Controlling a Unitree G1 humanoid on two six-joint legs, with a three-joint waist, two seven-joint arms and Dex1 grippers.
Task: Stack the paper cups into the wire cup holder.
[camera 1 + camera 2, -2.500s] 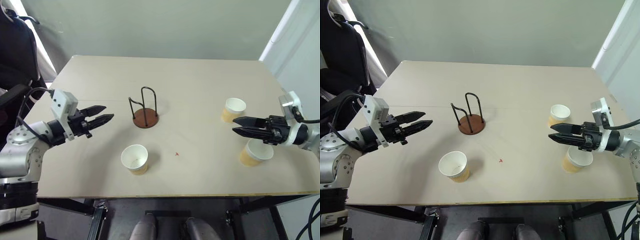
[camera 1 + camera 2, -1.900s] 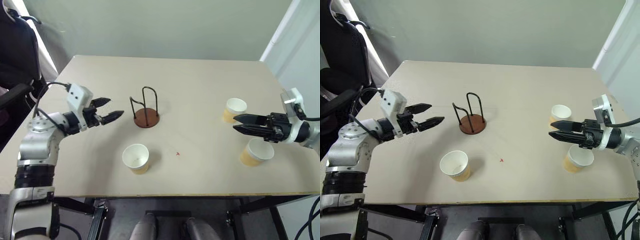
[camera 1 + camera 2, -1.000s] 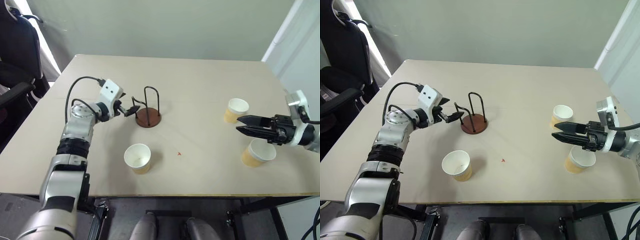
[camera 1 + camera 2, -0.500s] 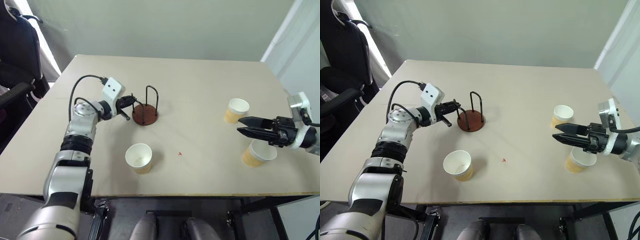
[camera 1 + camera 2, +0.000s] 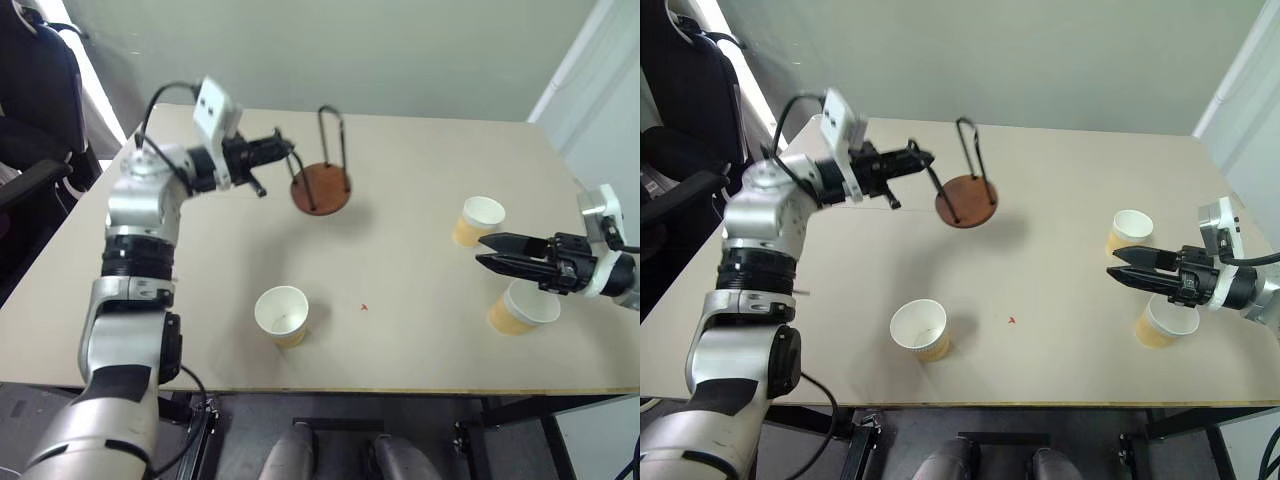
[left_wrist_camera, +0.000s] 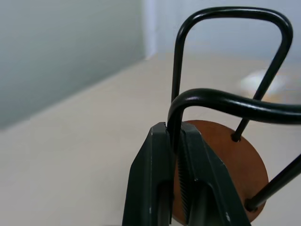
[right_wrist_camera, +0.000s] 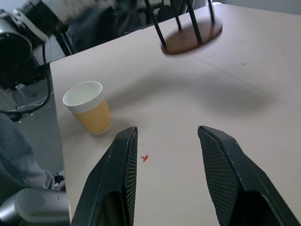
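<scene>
The wire cup holder (image 5: 320,187), a reddish-brown disc with two black wire arches, hangs tilted above the table. My left gripper (image 5: 285,148) is shut on one of its arches, and the left wrist view shows the fingers (image 6: 155,160) clamped on the wire in front of the disc (image 6: 225,160). One paper cup (image 5: 282,315) stands near the front edge. Two more paper cups (image 5: 480,220) (image 5: 522,310) stand at the right. Between those two, my right gripper (image 5: 482,250) hovers open and empty, pointing left. Its wrist view shows the front cup (image 7: 89,108) and the lifted holder (image 7: 193,33).
The beige table (image 5: 400,160) carries a small red mark (image 5: 364,308) near its middle. A black chair (image 5: 30,120) stands past the left edge. A wall rises close behind the table's far edge.
My left gripper shut on a wire arch and lifted the holder off the table, up and to the right, tilting it. The right gripper and the cups stayed put.
</scene>
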